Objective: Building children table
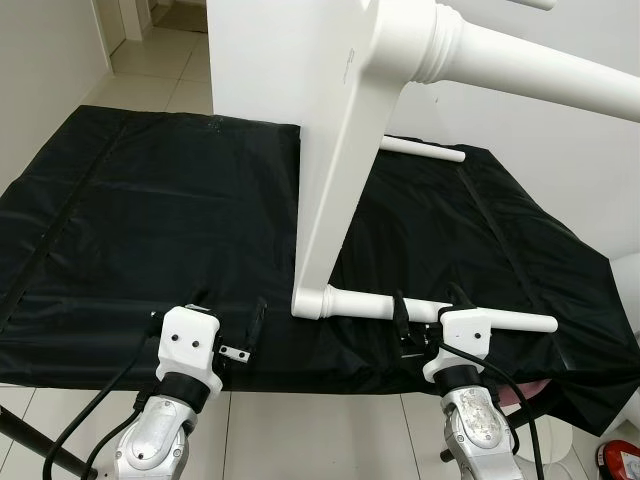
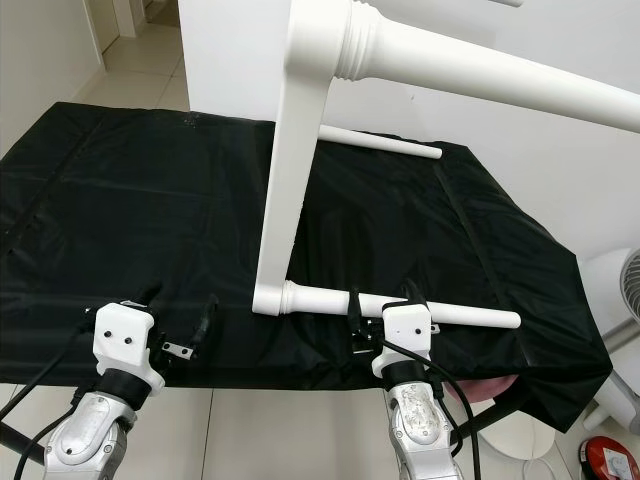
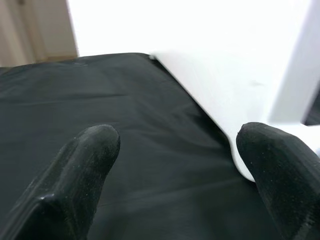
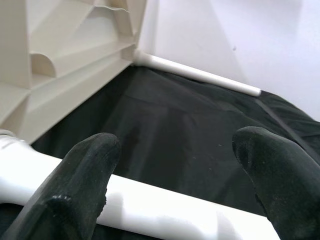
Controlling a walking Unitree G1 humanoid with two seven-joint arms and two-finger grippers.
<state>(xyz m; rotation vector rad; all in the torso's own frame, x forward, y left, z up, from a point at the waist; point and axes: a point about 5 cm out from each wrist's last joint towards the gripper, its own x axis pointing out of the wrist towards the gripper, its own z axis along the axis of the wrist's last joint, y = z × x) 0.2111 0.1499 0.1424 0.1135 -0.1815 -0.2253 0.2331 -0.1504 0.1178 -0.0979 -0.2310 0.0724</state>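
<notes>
Table (image 1: 335, 160), white, stands on its side on the black sheet (image 1: 130, 230), its top cut off by my frame. Right gripper (image 2: 384, 309), fingers apart, is over the near leg (image 2: 470, 316); my right wrist view reveals the ribbed underside. Left gripper (image 1: 228, 318) hovers spread beside it.

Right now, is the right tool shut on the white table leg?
No, the right tool is open, its fingers over the table leg.
</notes>
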